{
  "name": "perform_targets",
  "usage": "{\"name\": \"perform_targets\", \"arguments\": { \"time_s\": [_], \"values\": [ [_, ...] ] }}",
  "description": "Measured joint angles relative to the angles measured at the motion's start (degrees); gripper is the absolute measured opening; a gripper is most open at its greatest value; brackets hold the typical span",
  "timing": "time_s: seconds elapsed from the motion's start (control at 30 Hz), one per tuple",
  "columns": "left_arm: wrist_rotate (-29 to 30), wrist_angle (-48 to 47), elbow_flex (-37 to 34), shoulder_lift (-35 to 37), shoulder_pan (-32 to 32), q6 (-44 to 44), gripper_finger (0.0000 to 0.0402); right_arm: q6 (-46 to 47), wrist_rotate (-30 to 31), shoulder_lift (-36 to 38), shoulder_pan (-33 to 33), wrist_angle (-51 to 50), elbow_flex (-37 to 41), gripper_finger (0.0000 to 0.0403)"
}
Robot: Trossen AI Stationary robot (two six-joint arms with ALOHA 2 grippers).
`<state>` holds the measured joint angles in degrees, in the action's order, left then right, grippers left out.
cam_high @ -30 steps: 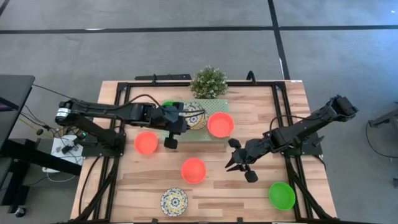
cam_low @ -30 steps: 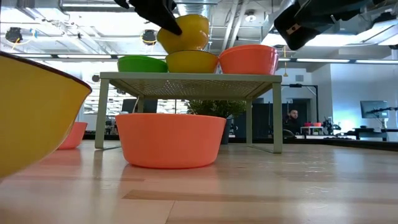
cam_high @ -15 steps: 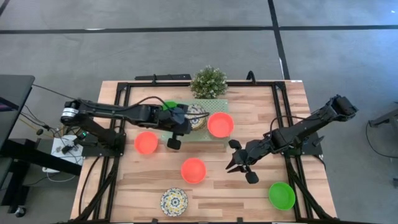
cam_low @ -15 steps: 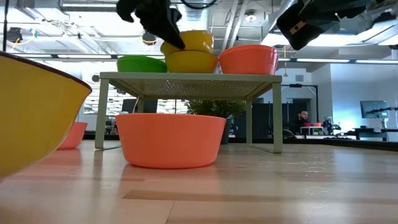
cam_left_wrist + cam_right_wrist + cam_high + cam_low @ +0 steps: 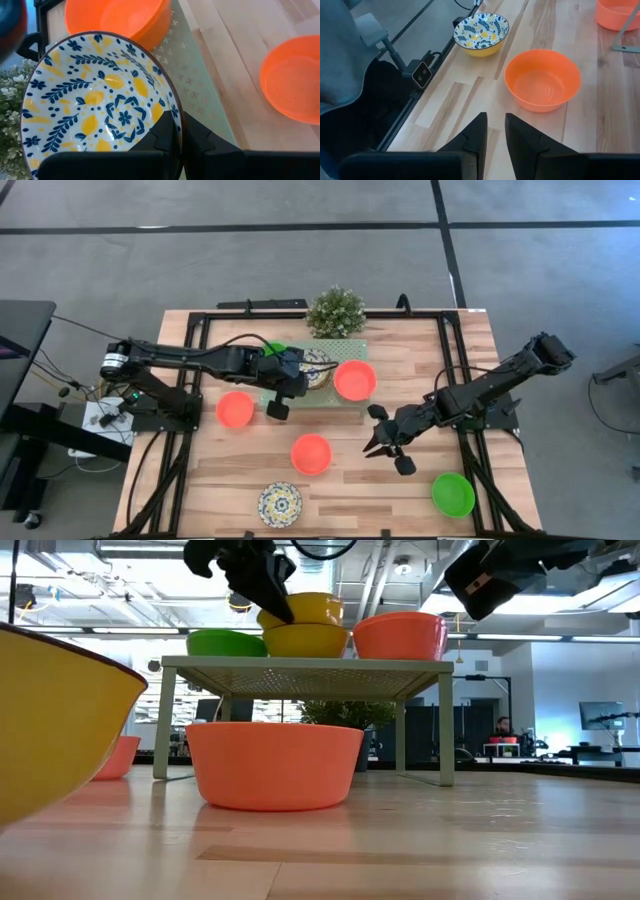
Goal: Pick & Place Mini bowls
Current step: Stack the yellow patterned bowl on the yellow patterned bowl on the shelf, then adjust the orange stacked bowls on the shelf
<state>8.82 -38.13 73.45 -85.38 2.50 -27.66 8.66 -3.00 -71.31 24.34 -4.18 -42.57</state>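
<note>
Patterned bowl (image 5: 102, 100) sits over the pale green platform (image 5: 345, 350), tilted on another yellow bowl (image 5: 305, 640), its opening facing up; being round, I see no long axis. My left hand (image 5: 177, 142) is clamped on its rim, one finger inside. My right hand (image 5: 492, 132), slightly parted and empty, hovers beside the platform.

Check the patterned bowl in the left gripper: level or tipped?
Tipped. The patterned bowl leans on the yellow bowl below; left gripper pinches its rim.
</note>
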Motion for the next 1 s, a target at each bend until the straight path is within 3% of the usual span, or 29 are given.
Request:
{"name": "perform_targets", "arguments": {
  "time_s": [0.2, 0.5, 1.0],
  "values": [
    [0.07, 0.05, 0.00, 0.09, -0.35, 0.08, 0.0019, -0.02, 0.02, 0.00, 0.00, -0.07, 0.00, 0.0064],
    [0.36, 1.18, 0.04, -0.94, -0.37, 0.87, 0.0065, -0.06, 0.02, 0.00, 0.00, -0.05, 0.00, 0.0064],
    [2.57, 7.70, 0.00, 0.41, 1.92, 2.29, 0.0103, -0.19, 0.00, 0.00, -0.02, -0.10, 0.00, 0.0064]
  ]
}}
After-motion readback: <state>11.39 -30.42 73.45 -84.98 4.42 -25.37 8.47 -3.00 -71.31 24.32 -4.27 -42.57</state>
